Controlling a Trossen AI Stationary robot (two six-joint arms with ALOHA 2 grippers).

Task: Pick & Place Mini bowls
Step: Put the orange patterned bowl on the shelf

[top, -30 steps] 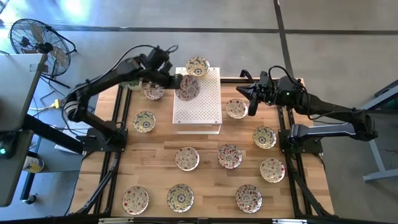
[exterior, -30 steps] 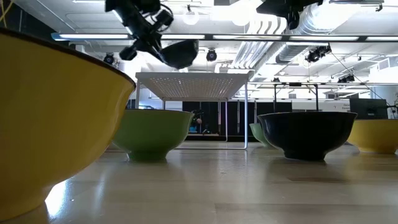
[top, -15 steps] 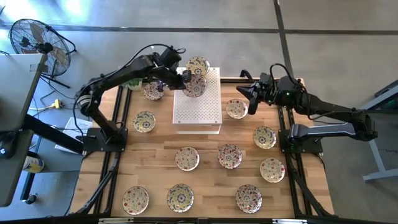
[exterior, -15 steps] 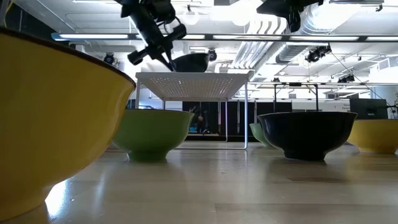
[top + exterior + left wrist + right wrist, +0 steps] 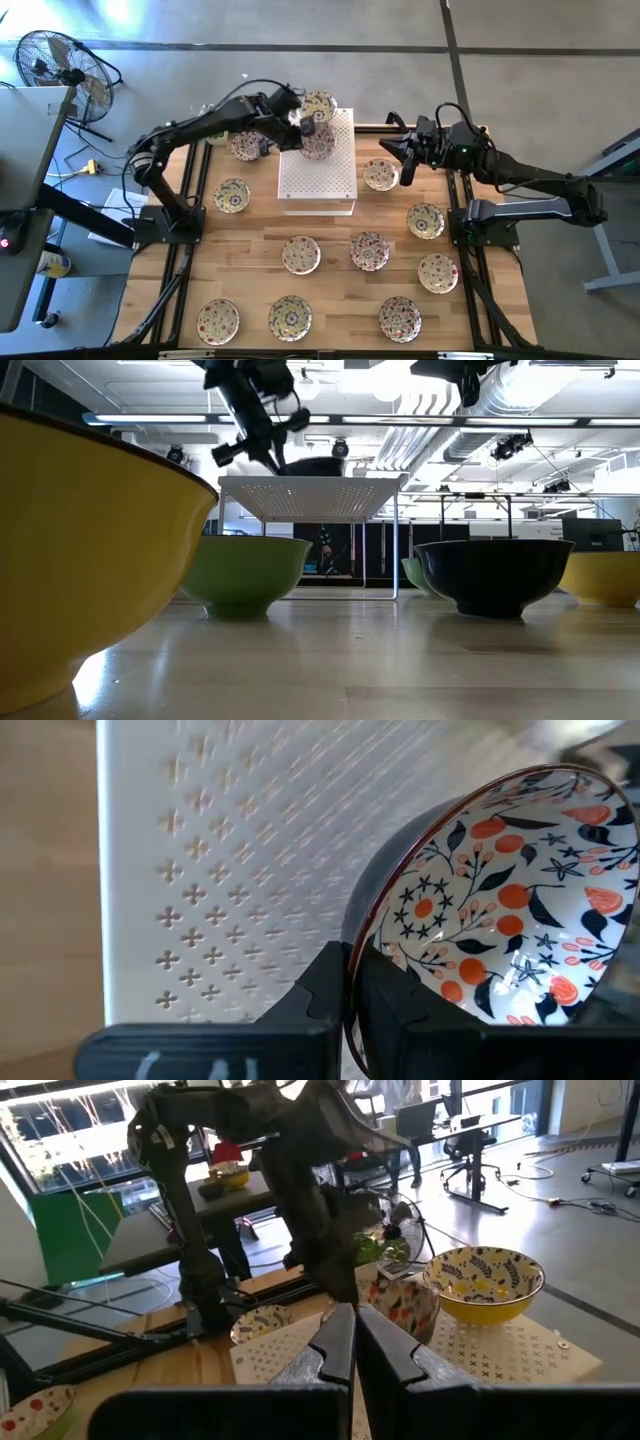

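Lowered since a second ago, the left gripper (image 5: 303,127) pinches a cream floral mini bowl (image 5: 318,143) by its rim over the white perforated block (image 5: 317,186)'s far end. Level it before releasing. Right gripper (image 5: 403,160) waits closed, empty.

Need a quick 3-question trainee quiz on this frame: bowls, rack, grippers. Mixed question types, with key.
1. True or false: the left gripper holds a mini bowl by its rim over the white perforated block.
2. The yellow-patterned bowl sits: A) on the block's far edge B) on the wooden table C) in the right gripper.
3. Fill in: the right gripper's fingers are ____.

Key: 1 true; 2 A; 3 shut, holding nothing.
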